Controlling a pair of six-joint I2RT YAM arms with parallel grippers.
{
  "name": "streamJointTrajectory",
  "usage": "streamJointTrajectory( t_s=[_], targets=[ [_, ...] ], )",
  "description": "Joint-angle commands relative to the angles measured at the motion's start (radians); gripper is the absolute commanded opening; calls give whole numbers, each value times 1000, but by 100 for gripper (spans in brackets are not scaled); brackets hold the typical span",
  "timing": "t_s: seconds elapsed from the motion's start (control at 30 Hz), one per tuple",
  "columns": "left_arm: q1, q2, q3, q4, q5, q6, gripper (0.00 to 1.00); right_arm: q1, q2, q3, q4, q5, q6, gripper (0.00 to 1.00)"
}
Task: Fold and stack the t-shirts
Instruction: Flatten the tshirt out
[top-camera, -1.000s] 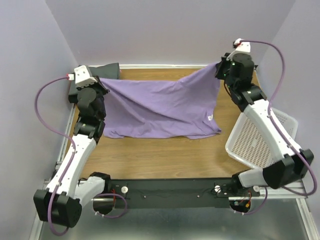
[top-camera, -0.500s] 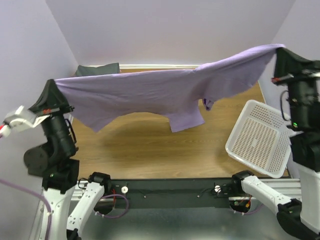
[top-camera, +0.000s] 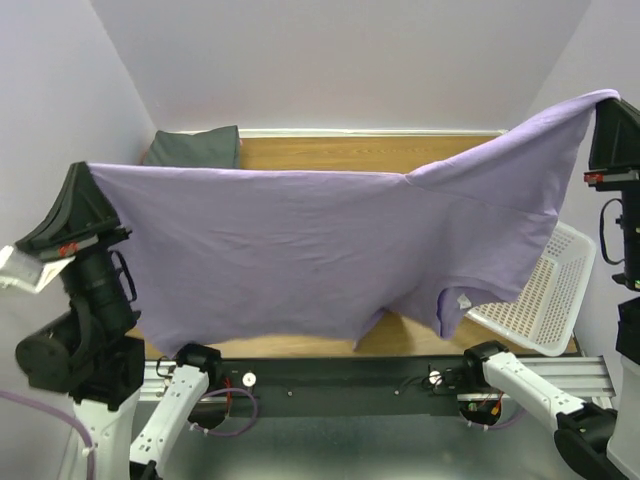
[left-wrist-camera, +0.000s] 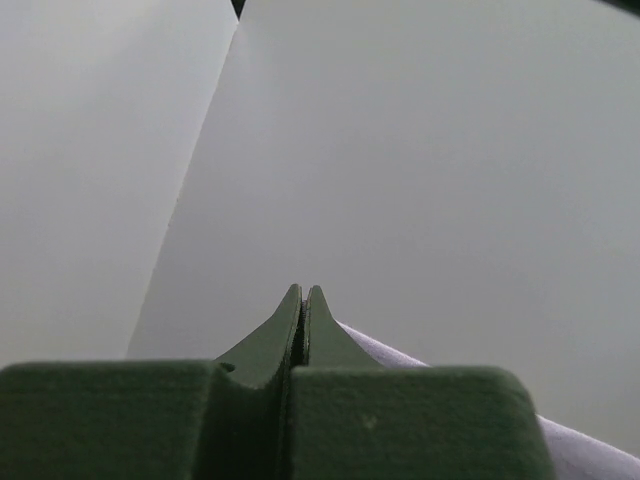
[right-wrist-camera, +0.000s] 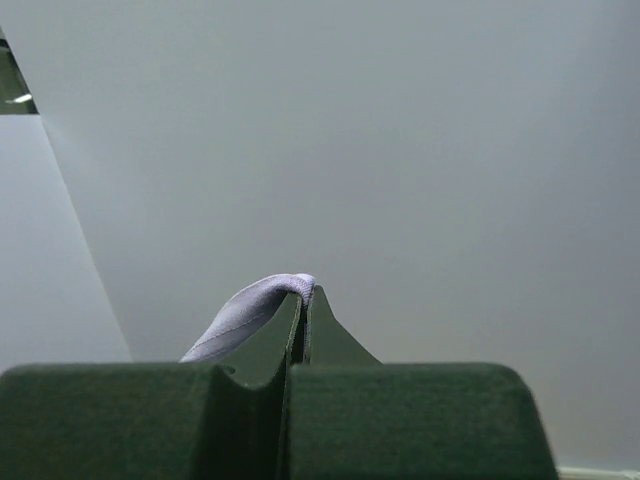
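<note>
The left jaws are pressed fully together on one corner of the lavender t-shirt (top-camera: 300, 250). The right jaws are shut just as tight on the opposite corner, with a fold of cloth showing at their tips in the right wrist view. The shirt spans the whole gap between the two sets of jaws and hangs below them as a broad sheet above the counter (top-camera: 330, 152), its right end the higher; a dark grey t-shirt (top-camera: 195, 148) lies well below and beyond the left jaws, and a white mesh basket (top-camera: 555, 320) sits below the right jaws, partly hidden by the cloth.
</note>
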Motion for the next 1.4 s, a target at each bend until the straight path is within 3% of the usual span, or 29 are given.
streamJointTrajectory(
  t_s=[0.0,0.2,0.37,0.8,1.37],
  targets=[
    [5,115,-40,50,29,42,0,-1,78,-13,-17,31,-28,1],
    [5,279,-76,112,0,85,0,-1,190,-93,15,141,-57,1],
    [6,312,-77,123,-9,96,0,-1,249,-95,24,186,-86,1],
    [5,137,-44,74,38,75,0,-3,180,-21,26,71,-65,1],
    [5,-52,151,-50,179,98,0,-1,24,164,-10,-26,-48,1]
  ],
)
